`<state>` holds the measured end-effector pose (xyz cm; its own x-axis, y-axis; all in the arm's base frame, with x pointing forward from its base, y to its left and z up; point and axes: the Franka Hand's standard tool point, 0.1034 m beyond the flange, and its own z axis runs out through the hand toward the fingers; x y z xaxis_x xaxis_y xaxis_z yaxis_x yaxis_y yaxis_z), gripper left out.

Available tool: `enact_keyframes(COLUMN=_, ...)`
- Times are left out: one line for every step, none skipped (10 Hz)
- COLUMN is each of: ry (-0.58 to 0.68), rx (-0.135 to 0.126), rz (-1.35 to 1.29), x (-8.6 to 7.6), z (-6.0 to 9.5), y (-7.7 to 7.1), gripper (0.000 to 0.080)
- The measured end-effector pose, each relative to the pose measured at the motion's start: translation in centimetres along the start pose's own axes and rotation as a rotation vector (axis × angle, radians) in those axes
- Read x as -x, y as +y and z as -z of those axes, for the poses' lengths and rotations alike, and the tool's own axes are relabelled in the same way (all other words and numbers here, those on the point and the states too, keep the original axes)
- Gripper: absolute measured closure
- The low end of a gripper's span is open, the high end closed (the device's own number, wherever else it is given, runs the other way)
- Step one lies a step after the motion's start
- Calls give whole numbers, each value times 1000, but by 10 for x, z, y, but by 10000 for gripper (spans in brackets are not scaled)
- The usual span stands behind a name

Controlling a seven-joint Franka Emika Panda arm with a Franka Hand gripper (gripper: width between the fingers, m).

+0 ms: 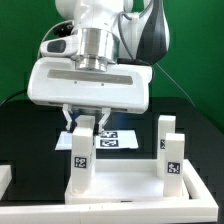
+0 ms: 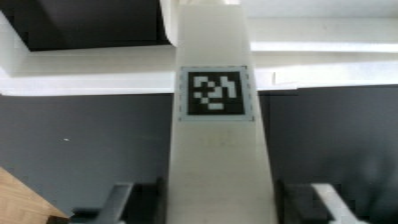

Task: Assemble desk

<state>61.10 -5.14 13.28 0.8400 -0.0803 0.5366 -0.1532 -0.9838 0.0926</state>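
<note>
- Your gripper hangs at a tilt over the desk top panel, white fingers either side of the top of a leg post.
- In the wrist view that same leg post runs up the middle of the frame, square tagged face toward the camera, with the fingertips on both flanks.
- Grip state: jaws bracket the post closely, and the dark finger pads meet it on each side in the wrist view. The post is clamped.
- That post stands upright on the top panel, toward the exterior view's left, its foot on the panel. Whether it is seated or threaded in, you can't see.
- Second leg post stands upright on the panel toward the exterior view's right, well apart from the gripper, tag facing the camera.
- A further post top shows just behind the second one, mostly hidden by it.
- The panel lies flat on the black table, in the foreground of the exterior view.
- The marker board lies flat on the table behind the panel, seen between the two front posts.
- Green backdrop behind the arm; the wrist housing fills the upper middle of the exterior view.
</note>
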Motion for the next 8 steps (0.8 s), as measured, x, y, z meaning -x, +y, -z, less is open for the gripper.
enact_keyframes(ry=0, rx=0, rz=0, x=0, z=0, y=0, gripper=354)
enact_keyframes(ry=0, rx=0, rz=0, x=0, z=0, y=0, gripper=224)
enact_keyframes(ry=0, rx=0, rz=0, x=0, z=0, y=0, gripper=224)
enact_keyframes(ry=0, rx=0, rz=0, x=0, z=0, y=0, gripper=165)
enact_keyframes(ry=0, rx=0, rz=0, x=0, z=0, y=0, gripper=153)
enact_keyframes(ry=0, rx=0, rz=0, x=0, z=0, y=0, gripper=153)
enact_keyframes(ry=0, rx=0, rz=0, x=0, z=0, y=0, gripper=151)
enact_keyframes(ry=-2, rx=0, rz=0, x=0, z=0, y=0, gripper=151)
